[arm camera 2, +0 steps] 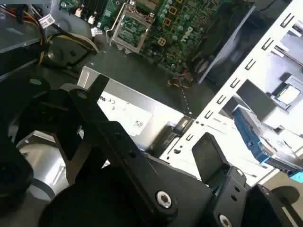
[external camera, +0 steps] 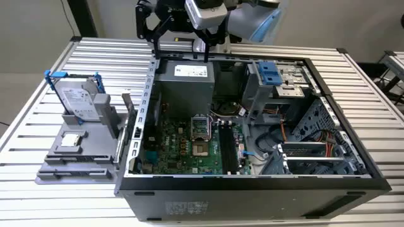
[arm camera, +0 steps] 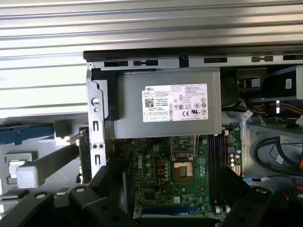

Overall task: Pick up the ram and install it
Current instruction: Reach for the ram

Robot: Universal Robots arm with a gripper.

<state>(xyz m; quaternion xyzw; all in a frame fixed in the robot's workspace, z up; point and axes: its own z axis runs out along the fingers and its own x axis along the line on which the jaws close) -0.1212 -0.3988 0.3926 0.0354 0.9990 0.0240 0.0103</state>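
**Open top, crowded edges**

The case (external camera: pixel 252 198) lies open upward, leaving the motherboard (external camera: pixel 183 151) clear from above. Under the spread-jawed gripper (external camera: pixel 181 56) sits the power supply (external camera: pixel 186 87). The drive cage (external camera: pixel 259 94) and cables (external camera: pixel 275 137) crowd the exterior view's right. The side wall (external camera: pixel 144 113) stands between the motherboard and the holder (external camera: pixel 69 168) with its upright hard drive (external camera: pixel 79 101).

We log the table (external camera: pixel 38 61) as ribbed bare-metal slats, pale with a dull sheen. Computer case (external camera: pixel 252 187): outer shell matt black, inner walls unpainted grey sheet metal. Power supply (arm camera: pixel 165 80): matt grey sheet metal, with a white paper label (arm camera: pixel 175 103). Motherboard (arm camera: pixel 151 184): green board, faintly glossy. Hard drive (external camera: pixel 85 101): smooth silvery metal in a blue plastic frame (external camera: pixel 56 74). Holder (external camera: pixel 69 170): matt grey plastic. Gripper (external camera: pixel 181 56): links matt black.
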